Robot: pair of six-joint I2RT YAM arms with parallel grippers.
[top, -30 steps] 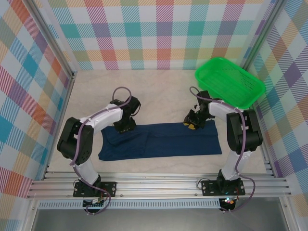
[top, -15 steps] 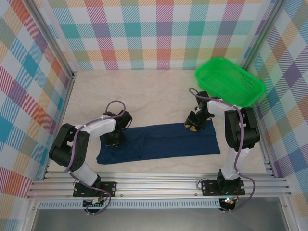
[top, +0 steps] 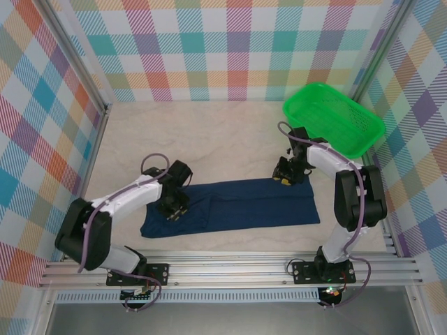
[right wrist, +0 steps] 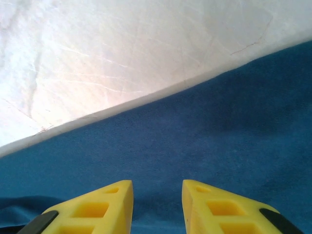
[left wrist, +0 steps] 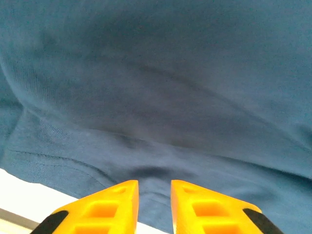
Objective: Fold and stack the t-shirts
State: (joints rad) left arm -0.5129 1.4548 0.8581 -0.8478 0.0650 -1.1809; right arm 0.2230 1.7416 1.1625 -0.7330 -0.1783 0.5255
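- Shirt (top: 230, 206): 1 navy piece, lying flat as a long band across the near half of the surface (top: 223, 139), between the 2 arms.
- Progress, as I judge it: the shirt looks folded lengthwise into a strip. The crosswise folds into a compact packet are left, and nothing is stacked.
- Left tool (top: 173, 209): down on the shirt's left part. Its fingers stand a narrow gap apart with a pucker of cloth at the gap; I cannot tell whether cloth is pinched.
- Right tool (top: 286, 178): at the shirt's far right corner, fingers slightly apart over the cloth. Clamped or not, I cannot tell.
- Surface: pale, creased covering; a green basket (top: 334, 118) sits at the far right, apart from the shirt.
- Room: pastel plaid walls (top: 230, 49) on 3 sides, metal rail (top: 230, 269) along the near edge.
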